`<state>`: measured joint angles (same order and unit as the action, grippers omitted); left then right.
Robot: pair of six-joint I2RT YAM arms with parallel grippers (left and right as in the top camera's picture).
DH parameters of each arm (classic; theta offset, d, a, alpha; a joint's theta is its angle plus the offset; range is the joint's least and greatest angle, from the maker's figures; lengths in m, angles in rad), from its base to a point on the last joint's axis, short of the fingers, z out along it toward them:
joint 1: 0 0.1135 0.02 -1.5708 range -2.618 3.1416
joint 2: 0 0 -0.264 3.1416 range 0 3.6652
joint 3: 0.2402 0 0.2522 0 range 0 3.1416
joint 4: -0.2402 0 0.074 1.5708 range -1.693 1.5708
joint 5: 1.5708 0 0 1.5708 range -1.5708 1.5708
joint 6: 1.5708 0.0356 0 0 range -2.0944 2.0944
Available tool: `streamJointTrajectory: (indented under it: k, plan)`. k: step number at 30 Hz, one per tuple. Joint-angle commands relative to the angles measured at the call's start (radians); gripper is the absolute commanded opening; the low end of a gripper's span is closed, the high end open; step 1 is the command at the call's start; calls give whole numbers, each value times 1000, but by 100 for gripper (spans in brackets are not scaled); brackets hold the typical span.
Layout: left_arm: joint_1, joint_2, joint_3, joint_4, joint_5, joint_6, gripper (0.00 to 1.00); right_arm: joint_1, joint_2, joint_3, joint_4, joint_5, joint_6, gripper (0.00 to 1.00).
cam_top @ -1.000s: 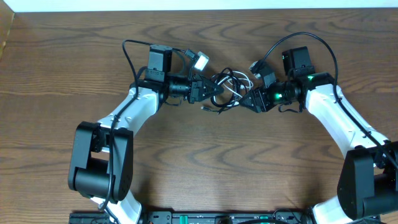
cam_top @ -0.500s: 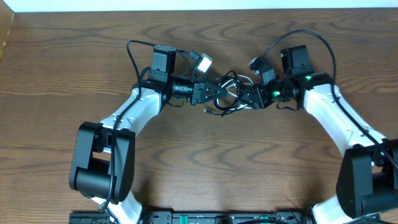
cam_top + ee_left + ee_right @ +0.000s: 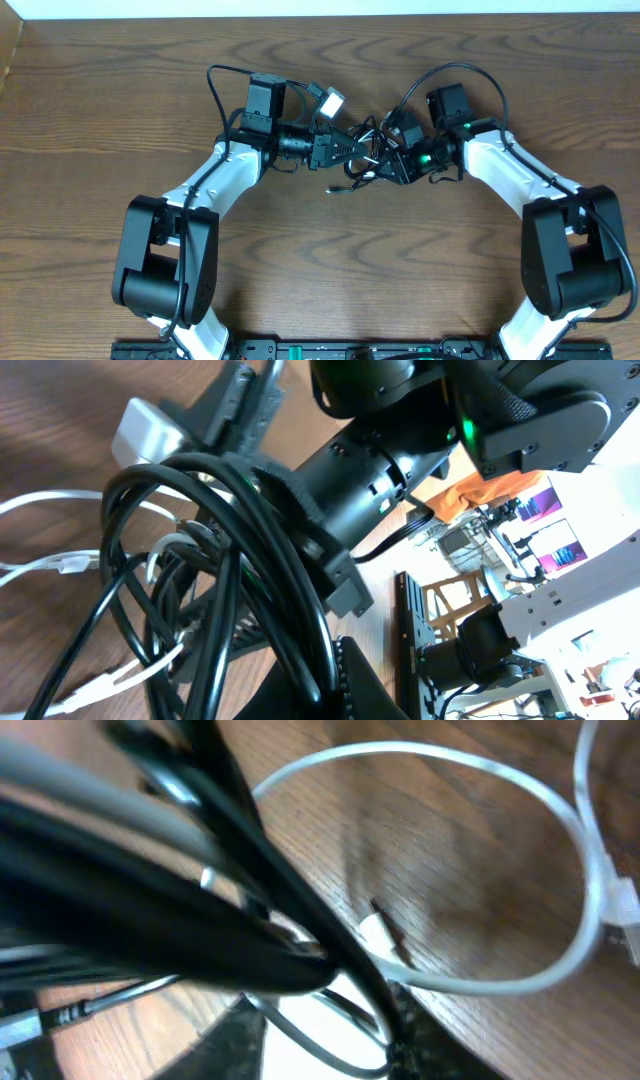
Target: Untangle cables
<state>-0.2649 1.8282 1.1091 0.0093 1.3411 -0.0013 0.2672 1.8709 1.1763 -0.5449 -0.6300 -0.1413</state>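
Note:
The cables (image 3: 371,150) are a small tangle of thin black and white cords between my two grippers in the overhead view. A loose plug end (image 3: 335,187) trails to the lower left. My left gripper (image 3: 352,148) reaches in from the left and is shut on black cords of the cables (image 3: 250,590), which press against its finger (image 3: 365,680). My right gripper (image 3: 396,160) pushes in from the right. Its jaws (image 3: 330,1040) are apart, with thin black cords (image 3: 300,940) running between them. A white cord loop (image 3: 480,870) and a small plug (image 3: 376,932) hang above the wood.
The brown wooden table (image 3: 320,260) is below everything. The white camera block (image 3: 327,99) on the left wrist sits just above the tangle. Thick black robot wires arc over each arm (image 3: 470,72). The right arm's body fills the top of the left wrist view (image 3: 450,420).
My right gripper has moved left, into the tangle. My left gripper has shifted a little right and up with the cords. The two grippers are now a little closer together.

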Motion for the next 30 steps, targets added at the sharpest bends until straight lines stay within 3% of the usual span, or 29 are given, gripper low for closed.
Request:
streamJointTrajectory:
  k: [1, 2, 3, 8, 9, 10, 11, 12, 13, 14, 22, 30]
  plan:
    - [-3, 1, 8, 8, 39, -1, 8, 6, 10, -1, 5, -4, 7, 12]
    - [-3, 1, 8, 8, 38, -1, 8, 6, 10, -1, 6, -4, 7, 3]
    - [-3, 1, 8, 8, 36, -1, 7, 6, 10, -1, 6, -4, 7, 1]
    - [-3, 1, 8, 7, 10, -1, 9, 4, 10, -1, 5, 1, 18, 1]
    - [-3, 1, 8, 7, -2, 0, 17, 2, 9, -1, 4, 4, 24, 1]
    - [-3, 1, 8, 7, -15, -1, 31, 0, 8, -1, 3, 4, 31, 1]
    - [-3, 1, 7, 7, -22, 0, 38, -2, 6, -1, 3, 3, 36, 1]
    - [-3, 1, 8, 7, -25, 0, 58, -5, 5, -1, 3, 4, 40, 1]
    - [-3, 1, 7, 7, -25, 0, 72, -6, 3, -1, 2, 3, 40, 1]
    - [-3, 1, 7, 7, -25, 0, 74, -8, -2, -1, 2, 3, 40, 1]
    - [-3, 1, 7, -1, -56, 7, 79, -23, -129, -1, 2, 3, 59, 1]
    - [-3, 1, 7, -28, -134, 7, 81, -106, -374, -1, -21, 94, 130, 1]
